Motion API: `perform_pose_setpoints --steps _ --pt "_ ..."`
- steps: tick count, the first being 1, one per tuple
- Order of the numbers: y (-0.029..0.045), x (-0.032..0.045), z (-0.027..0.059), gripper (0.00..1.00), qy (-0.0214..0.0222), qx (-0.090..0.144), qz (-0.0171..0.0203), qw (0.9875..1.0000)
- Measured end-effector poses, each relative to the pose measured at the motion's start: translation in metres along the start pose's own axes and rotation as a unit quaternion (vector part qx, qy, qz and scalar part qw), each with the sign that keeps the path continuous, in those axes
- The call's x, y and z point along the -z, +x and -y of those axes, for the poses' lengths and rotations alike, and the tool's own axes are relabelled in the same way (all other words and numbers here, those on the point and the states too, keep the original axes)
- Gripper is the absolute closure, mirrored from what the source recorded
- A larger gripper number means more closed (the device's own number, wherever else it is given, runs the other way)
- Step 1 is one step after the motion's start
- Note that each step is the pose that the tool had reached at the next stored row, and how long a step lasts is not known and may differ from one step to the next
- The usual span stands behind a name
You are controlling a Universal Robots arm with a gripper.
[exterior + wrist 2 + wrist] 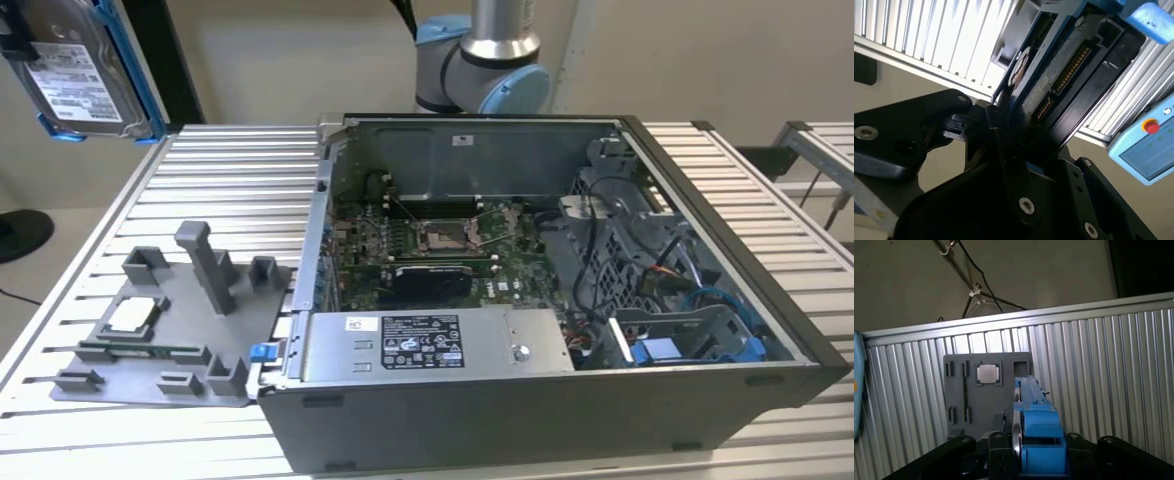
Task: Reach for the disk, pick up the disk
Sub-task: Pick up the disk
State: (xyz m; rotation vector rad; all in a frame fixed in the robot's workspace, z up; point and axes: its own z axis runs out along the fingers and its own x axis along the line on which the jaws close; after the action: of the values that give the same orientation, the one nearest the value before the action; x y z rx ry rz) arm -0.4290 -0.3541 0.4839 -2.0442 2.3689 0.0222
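A pale beige wall (294, 60) stands behind the ribbed metal table (227, 170); a dark upright strip (180, 50) runs at the exterior view's left; a second slatted table (817, 150) sits at the exterior view's right; in the first wrist view, thin metal legs (972, 291) stand on a dull floor (1054, 270).

The exterior view's top edge cuts off the disk (83, 75) and the arm (487, 55). In both wrist views the gripper (1038, 445) hides the disk's clamped end.
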Motion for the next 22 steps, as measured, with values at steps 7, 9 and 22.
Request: perform_pose_setpoints --steps 7,9,22 --pt "0.0000 -0.0001 0.0000 1.00 -0.0002 0.000 0.0021 1.0000" --pt "0.0000 -0.0001 0.0008 1.00 -0.0001 0.000 0.0021 1.0000" --pt "-0.0026 -0.0001 0.0179 1.00 -0.0002 0.001 0.0021 1.0000"
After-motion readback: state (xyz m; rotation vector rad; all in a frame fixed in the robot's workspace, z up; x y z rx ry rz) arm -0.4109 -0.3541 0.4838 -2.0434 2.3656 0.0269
